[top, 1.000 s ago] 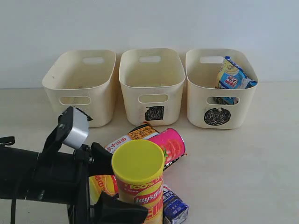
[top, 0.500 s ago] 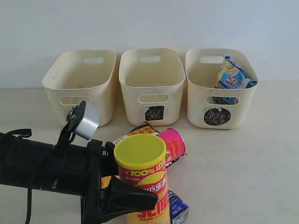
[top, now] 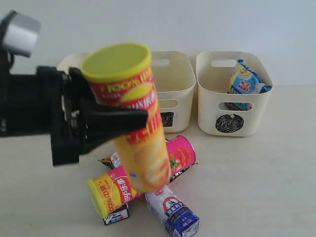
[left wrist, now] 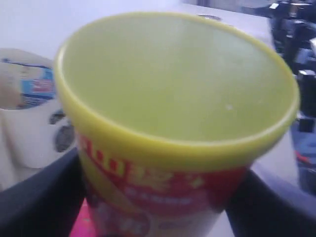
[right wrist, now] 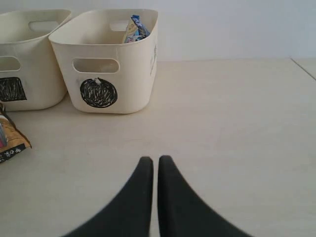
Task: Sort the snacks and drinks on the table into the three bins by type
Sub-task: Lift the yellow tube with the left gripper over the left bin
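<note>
Right side of the frame: bare, smooth beige worktop (top: 266,187), open room up to the circle-marked bin (top: 212,98).
Left gripper (top: 129,117): jaws clamped on the tall yellow-lidded chip canister (top: 145,158), tilted above the pile; label writing blurred.
Right gripper (right wrist: 154,170): jaws pressed together, empty.
Pile: pink canister (top: 181,153), blue-white carton (top: 173,215).
</note>
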Motion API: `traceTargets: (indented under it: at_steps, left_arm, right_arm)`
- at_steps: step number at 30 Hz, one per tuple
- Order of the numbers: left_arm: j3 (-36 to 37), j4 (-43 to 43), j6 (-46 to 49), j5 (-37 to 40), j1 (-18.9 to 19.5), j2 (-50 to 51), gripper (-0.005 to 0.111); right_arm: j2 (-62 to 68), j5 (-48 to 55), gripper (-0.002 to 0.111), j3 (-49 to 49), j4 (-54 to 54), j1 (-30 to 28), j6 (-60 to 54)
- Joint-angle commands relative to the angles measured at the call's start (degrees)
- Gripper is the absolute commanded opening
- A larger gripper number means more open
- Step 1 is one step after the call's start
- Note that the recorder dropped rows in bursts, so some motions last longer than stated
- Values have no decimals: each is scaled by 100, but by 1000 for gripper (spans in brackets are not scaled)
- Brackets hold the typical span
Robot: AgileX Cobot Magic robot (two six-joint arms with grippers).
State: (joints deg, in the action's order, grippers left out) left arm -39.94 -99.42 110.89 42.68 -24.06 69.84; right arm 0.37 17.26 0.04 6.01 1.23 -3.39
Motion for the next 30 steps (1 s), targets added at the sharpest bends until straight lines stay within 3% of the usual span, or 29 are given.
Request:
traceTargets:
  at_steps: [1,7,13,16,23,30]
  left_arm:
    - [-363,-53,-658,-1906,48,-756,4]
    - [-1181,-53,-795,-4002,48,-865,4]
    - [-1950,-53,-799,-4783,48,-157,4]
    - [-2241,-53,-1293,-5325,92,297,4]
    - [-3001,-42,-3264,-5243,590,1503,4]
    - [-3797,989,-4934,-5342,894,2455,4]
  right_arm:
    - [-37,-71,0,-4,-41,-15,4]
    - [-37,-71,0,-4,-41,-15,4]
    - [-37,-71,0,-4,-41,-15,4]
    - [-37,-71,0,-4,-41,-15,4]
    - [-37,-71,0,-4,-41,-15,4]
    - [-37,-71,0,-4,-41,-15,4]
